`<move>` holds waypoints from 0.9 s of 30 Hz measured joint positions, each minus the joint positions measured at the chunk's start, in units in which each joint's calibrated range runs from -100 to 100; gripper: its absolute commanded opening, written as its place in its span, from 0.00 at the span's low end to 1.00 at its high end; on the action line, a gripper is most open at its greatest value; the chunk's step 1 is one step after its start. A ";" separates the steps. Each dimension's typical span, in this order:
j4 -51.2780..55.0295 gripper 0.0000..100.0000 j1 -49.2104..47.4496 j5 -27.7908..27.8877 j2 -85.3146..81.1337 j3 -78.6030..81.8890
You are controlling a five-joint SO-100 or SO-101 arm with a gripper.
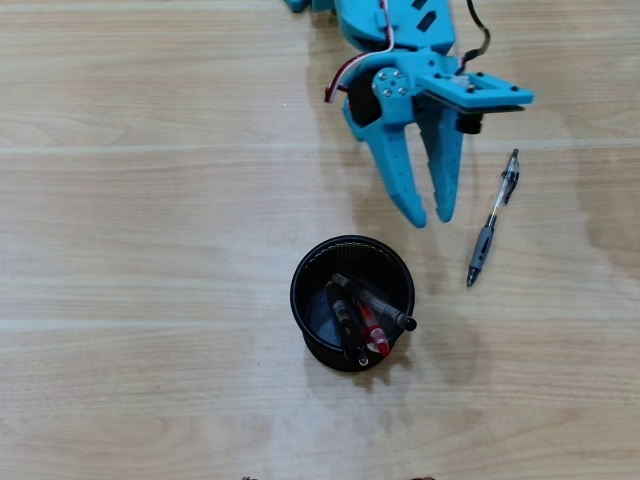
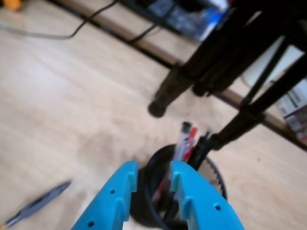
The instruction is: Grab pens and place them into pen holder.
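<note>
Pens [image 1: 362,315] already stand in the black holder [image 1: 306,268] in the overhead view; you can count about three, one with a red body, leaning toward the rim nearest the bottom of the picture; one more pen [image 1: 492,219] lies flat on the bench [image 1: 140,230], to the right of the holder and well clear of it, its tip pointing down the picture; your claw [image 1: 432,218] hangs above the bench between holder and loose pen, fingers a little apart and empty, tips pointing down the picture just above the holder's rim.

Turn to the wrist view; the two blue fingers [image 2: 112,199] frame the holder [image 2: 217,177] with a clear gap between them and nothing held; the pens inside [image 2: 184,139] poke up past the rim, one red among them; the loose pen [image 2: 41,202] shows blurred at the lower left on the bench [image 2: 72,105]; dark tripod legs [image 2: 201,67] stand beyond the holder.

By my reading most of the job is done; what remains is that single pen on the bench, which you have yet to grasp, lift and drop in with the others.
</note>
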 measured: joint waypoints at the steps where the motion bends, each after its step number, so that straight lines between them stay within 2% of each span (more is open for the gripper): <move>1: 6.80 0.09 -1.27 0.47 0.00 -3.10; 2: 20.93 0.10 -3.55 0.78 1.69 -9.92; 4: 33.42 0.12 -5.66 0.52 3.47 -14.08; 5: 39.79 0.14 -6.67 -0.89 6.09 -17.53; 6: 50.56 0.14 -9.03 -4.85 11.85 -24.44; 8: 57.71 0.15 -11.23 -8.66 15.49 -27.89; 11: 66.49 0.15 -16.04 -17.53 22.09 -34.88; 13: 68.39 0.14 -20.01 -25.09 25.98 -38.07; 17: 68.39 0.14 -21.87 -30.46 30.30 -40.28; 27: 57.02 0.14 -23.89 -32.29 40.29 -40.55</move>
